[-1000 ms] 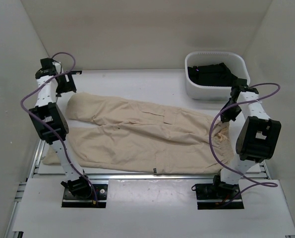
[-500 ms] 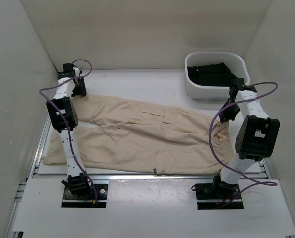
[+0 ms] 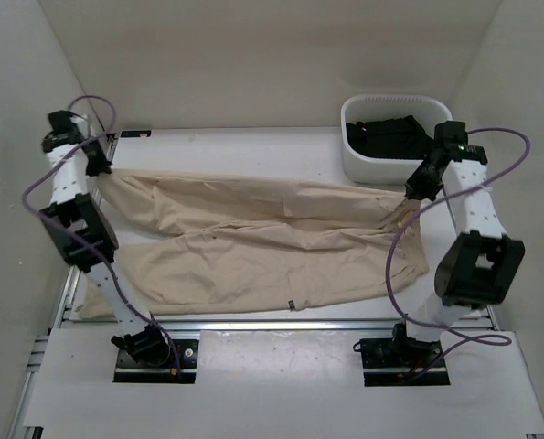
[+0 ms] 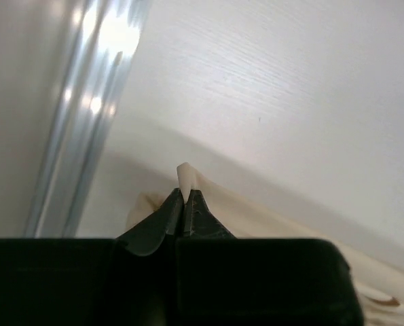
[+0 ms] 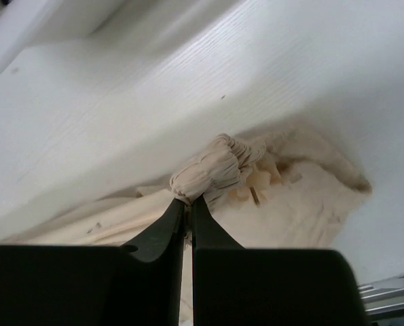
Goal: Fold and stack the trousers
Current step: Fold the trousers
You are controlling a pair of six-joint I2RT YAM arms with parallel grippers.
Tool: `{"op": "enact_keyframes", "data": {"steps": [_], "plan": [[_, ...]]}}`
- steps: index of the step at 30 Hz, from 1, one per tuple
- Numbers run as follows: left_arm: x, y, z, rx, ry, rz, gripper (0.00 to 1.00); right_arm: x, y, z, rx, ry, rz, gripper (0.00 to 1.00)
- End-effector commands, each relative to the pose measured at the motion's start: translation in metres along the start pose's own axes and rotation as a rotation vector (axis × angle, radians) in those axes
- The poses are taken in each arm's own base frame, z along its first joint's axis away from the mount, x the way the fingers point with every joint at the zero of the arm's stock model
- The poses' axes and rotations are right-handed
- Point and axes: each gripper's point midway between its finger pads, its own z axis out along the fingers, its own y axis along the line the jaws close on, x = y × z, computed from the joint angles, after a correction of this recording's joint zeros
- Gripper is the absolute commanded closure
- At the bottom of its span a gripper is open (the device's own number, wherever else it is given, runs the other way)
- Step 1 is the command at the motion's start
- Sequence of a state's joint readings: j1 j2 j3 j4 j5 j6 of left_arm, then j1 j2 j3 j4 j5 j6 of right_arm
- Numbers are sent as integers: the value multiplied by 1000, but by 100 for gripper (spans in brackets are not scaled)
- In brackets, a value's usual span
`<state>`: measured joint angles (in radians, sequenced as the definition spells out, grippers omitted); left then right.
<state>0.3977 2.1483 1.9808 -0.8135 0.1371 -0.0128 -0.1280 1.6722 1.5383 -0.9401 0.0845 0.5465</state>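
Since the view half a second before, both wrists were found raised and drawn apart, and the far edge of the cloth, flat on the table then, was pulled up into a taut line between them. Left gripper [image 3: 97, 168] was noted shut tight on a small nip of leg hem, only a pale tip showing above the closed fingertips [image 4: 192, 204] in the left wrist view. Right gripper [image 3: 416, 188] was likewise seen clamped, its jaws pressed together under a bunched knot of waistband. Outward from these two holds, the trousers [image 3: 253, 247] were spread across the table [image 3: 253, 146] with their long axis running left to right, hems at the left, waist at the right. The far leg was held off the surface; the near leg was left lying flat, toward the arm bases from both grippers. Neither arm was judged nearer, each being fixed to its own end; a lengthwise fold would be expected to turn on the lifted edge being carried toward the bases, over the near leg, with tension kept even. Counted: one pair of trousers, two legs; one white bin [image 3: 372, 170] at far right, dark clothing [image 3: 390, 137] inside, number of pieces not to be told.
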Motion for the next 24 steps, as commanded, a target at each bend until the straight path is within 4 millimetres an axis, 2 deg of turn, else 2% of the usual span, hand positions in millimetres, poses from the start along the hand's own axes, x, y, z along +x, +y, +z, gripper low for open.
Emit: {"op": "enact_keyframes", "data": {"steps": [1,2,3,4,5,6,7,8,9,10,12,13,14,16,17,19,22,24], "plan": [[-40,41,-139,-84,-268,-40,86,-11,-8,-58,-90,-202,-6,100],[-28,47,-149,-97,-264,-55,86,-4,-10,-60,-108,-214,2,100],[-20,57,-181,-126,-307,-75,86,2,-14,-74,-135,-260,3,100],[16,62,-171,-133,-236,-102,85,11,-19,-71,-135,-257,15,100],[33,65,-175,-143,-220,-118,85,32,-34,-54,-102,-211,23,100],[45,69,-197,-158,-255,-133,84,41,-41,-55,-94,-217,35,100],[82,70,-185,-161,-184,-160,84,46,-53,-49,-73,-206,72,100],[99,73,-188,-181,-172,-174,84,64,-63,-40,-62,-166,80,100],[111,80,-205,-230,-201,-189,82,72,-67,-35,-61,-146,100,100],[148,81,-195,-244,-122,-215,82,74,-66,-32,-84,-143,106,100],[179,82,-204,-284,-99,-240,79,88,-75,-22,-65,-118,124,100],[214,87,-197,-307,-30,-279,79,90,-79,-21,-52,-123,125,100],[230,88,-197,-325,-9,-295,77,94,-81,-18,-45,-111,125,100],[250,92,-203,-359,-19,-326,74,102,-85,-12,-36,-93,134,100],[267,90,-200,-365,21,-334,71,100,-80,-14,-61,-101,133,100],[282,84,-206,-366,66,-342,64,105,-81,-11,-64,-84,133,100],[296,65,-219,-312,131,-359,57,106,-83,-13,-56,-89,121,100],[298,57,-232,-298,153,-364,49,108,-87,-15,-42,-91,113,100]]}}
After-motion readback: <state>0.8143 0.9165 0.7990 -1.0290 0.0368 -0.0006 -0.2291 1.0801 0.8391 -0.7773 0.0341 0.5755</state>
